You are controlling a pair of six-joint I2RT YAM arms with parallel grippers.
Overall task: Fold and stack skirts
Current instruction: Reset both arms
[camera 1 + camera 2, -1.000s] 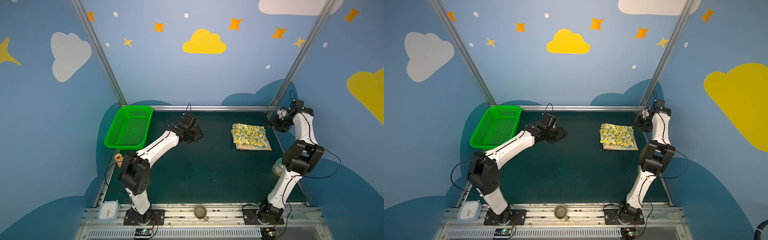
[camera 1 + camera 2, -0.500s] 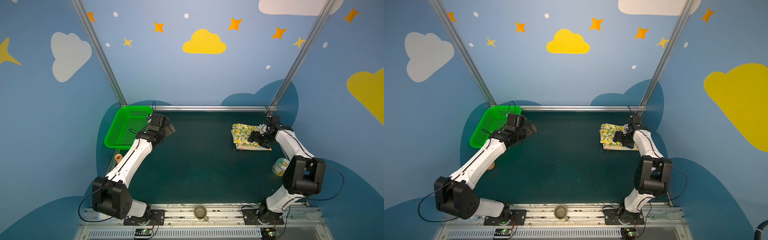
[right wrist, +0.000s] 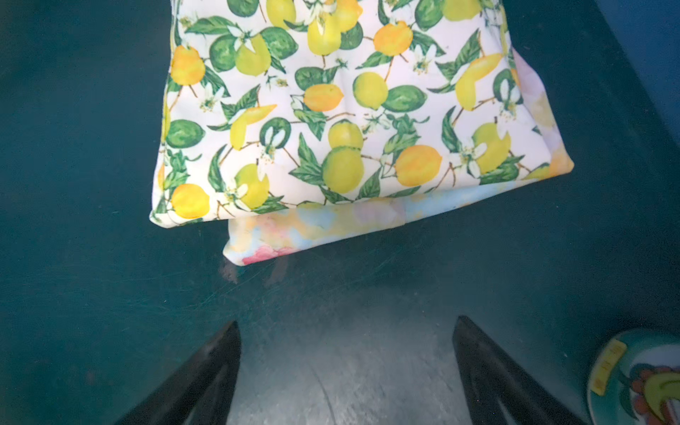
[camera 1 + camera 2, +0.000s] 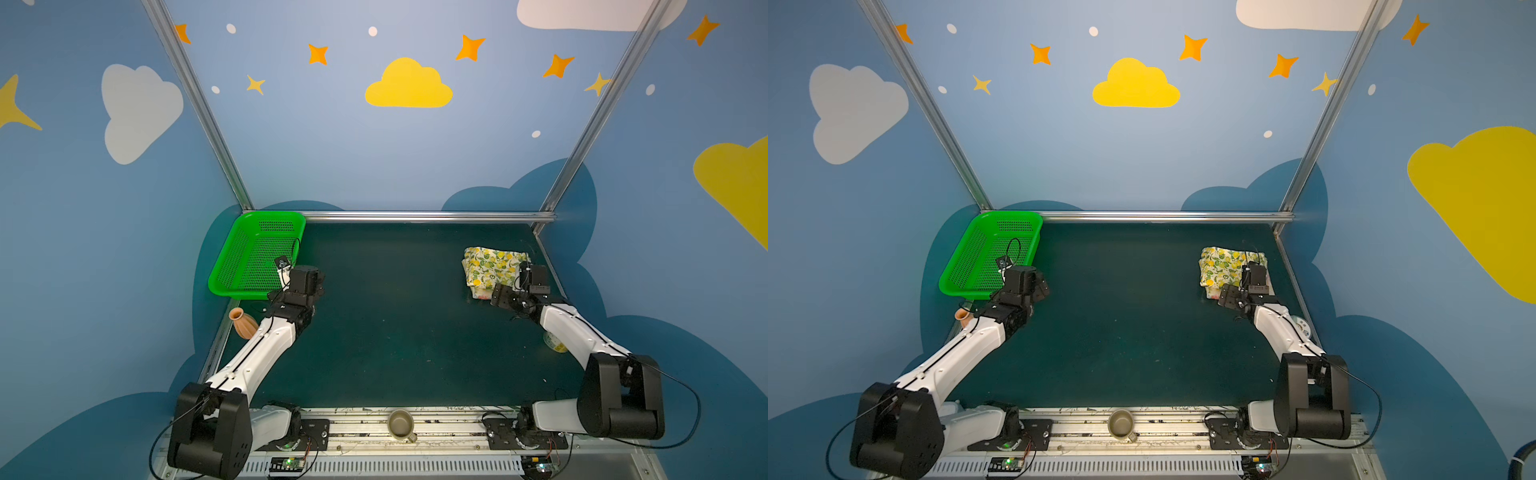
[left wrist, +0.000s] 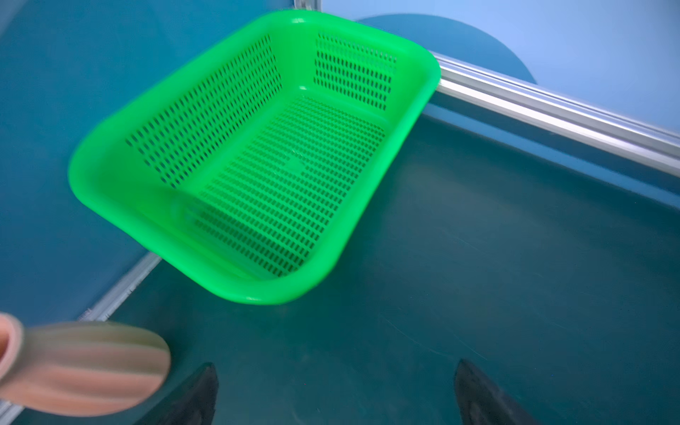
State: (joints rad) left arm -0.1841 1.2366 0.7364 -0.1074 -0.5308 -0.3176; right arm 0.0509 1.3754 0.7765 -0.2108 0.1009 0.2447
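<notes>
Two folded skirts lie stacked at the right rear of the table. The cream lemon-print skirt [image 4: 492, 266] [image 4: 1221, 266] [image 3: 331, 110] is on top. The pale yellow skirt with pink flowers [image 3: 323, 228] [image 4: 480, 294] lies under it and peeks out along the near edge. My right gripper [image 3: 346, 322] [image 4: 500, 299] is open and empty over bare mat, just short of the pile's near edge and not touching it. My left gripper [image 5: 335, 364] [image 4: 313, 284] is open and empty above the mat, beside the near corner of the green basket [image 4: 257, 220] [image 5: 415, 110].
The mesh basket holds nothing. A terracotta vase [image 4: 244, 323] [image 5: 84, 368] stands at the left table edge beside my left arm. A printed cup [image 4: 555, 341] [image 3: 640, 379] sits by the right edge under my right arm. A mug [image 4: 401, 423] rests on the front rail.
Both arms drew back toward the front. The left left the rear middle for the basket's near corner. The right dropped from the back right corner to the pile's near edge. Both jaws widened.
</notes>
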